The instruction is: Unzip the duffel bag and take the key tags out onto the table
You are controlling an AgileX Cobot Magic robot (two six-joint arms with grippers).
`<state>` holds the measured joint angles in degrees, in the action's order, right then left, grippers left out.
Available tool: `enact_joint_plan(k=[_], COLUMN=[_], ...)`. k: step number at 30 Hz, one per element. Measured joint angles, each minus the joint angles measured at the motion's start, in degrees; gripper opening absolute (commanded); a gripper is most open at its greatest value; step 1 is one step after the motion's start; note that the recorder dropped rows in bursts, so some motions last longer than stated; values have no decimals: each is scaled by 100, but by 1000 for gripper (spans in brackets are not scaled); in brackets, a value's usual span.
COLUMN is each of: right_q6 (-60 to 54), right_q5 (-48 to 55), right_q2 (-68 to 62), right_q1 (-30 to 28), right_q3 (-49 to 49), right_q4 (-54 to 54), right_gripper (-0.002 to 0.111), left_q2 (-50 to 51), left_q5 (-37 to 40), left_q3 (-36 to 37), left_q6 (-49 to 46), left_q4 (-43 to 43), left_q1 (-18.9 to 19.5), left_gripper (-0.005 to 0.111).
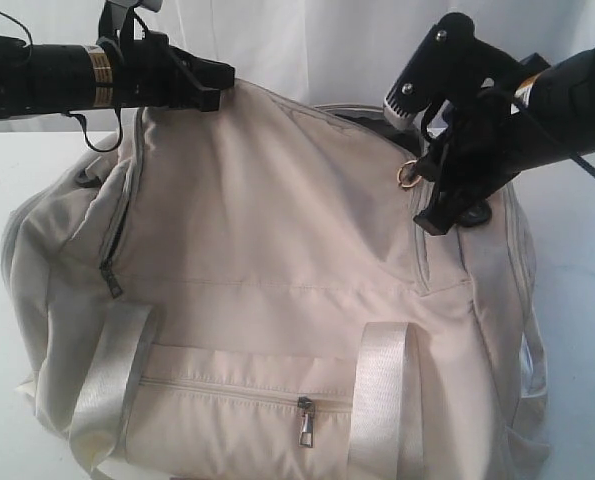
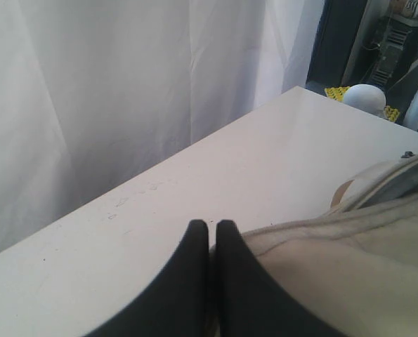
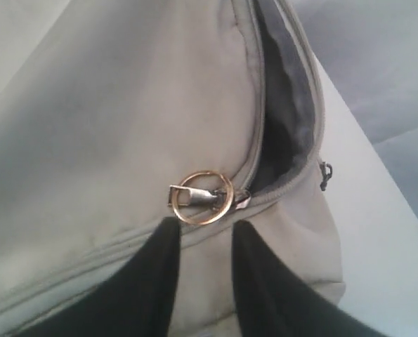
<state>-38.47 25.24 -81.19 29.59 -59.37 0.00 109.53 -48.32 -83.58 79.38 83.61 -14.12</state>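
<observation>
Black left claw (image 2: 212,226): we saw its fingers pressed together at the upper left edge of the duffel bag (image 1: 277,250), touching the fabric; whether any cloth was pinched we could not tell.
Duffel bag: it lay on the white surface (image 2: 265,161) and filled the middle of the exterior view.
Top zipper (image 3: 260,98): it was partly open at the right end, with dark lining (image 3: 289,105) showing.
Ring pull (image 3: 201,197): it lay on the fabric just beside the right fingertips.
Right claw (image 3: 203,232): its fingers stood apart and held nothing.
</observation>
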Motion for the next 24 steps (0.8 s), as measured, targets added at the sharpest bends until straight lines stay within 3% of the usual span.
enact_joint_plan(k=[2,3,13,18,24], right_q6=[-152,-175,-204,-214,-214], right_q5=[-32,-75,-565,-919,-952], right_q2=[-27,-43,-674,-874,-981], right_q1=[0,0,0,0,0], right_q3=[0,0,0,0,0], right_q4=[0,0,0,0,-230], right_gripper=[70,72,67,53,18], left_q2=[0,0,0,0,0], left_q5=[0,0,-11,-21,-32], left_q3=[0,0,0,0,0], left_q6=[0,0,0,0,0], left_q4=[0,0,0,0,0], left_q1=[0,0,0,0,0], left_gripper=[0,0,0,0,0])
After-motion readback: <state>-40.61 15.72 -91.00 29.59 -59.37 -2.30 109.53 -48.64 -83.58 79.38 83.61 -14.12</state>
